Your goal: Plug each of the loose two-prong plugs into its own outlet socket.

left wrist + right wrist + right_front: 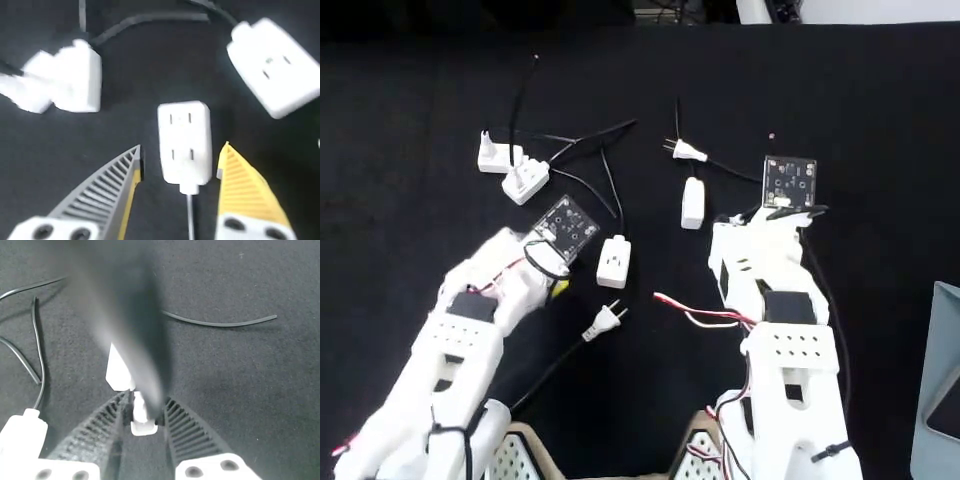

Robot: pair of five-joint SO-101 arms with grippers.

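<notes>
The table [880, 90] is black and the outlet socket [184, 140] white. The left gripper [181, 146] has ribbed fingers [100, 195] (one grey, one yellow), the right gripper [145, 401] dark grey ribbed ones, and its plug [141, 422] is white

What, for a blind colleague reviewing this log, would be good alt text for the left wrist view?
The left arm's open end effector, one grey finger and one yellow, flanks a white two-outlet block without touching it, its cord running back toward the camera. Beyond lie another white socket and a white adapter cluster on black tabletop.
</notes>
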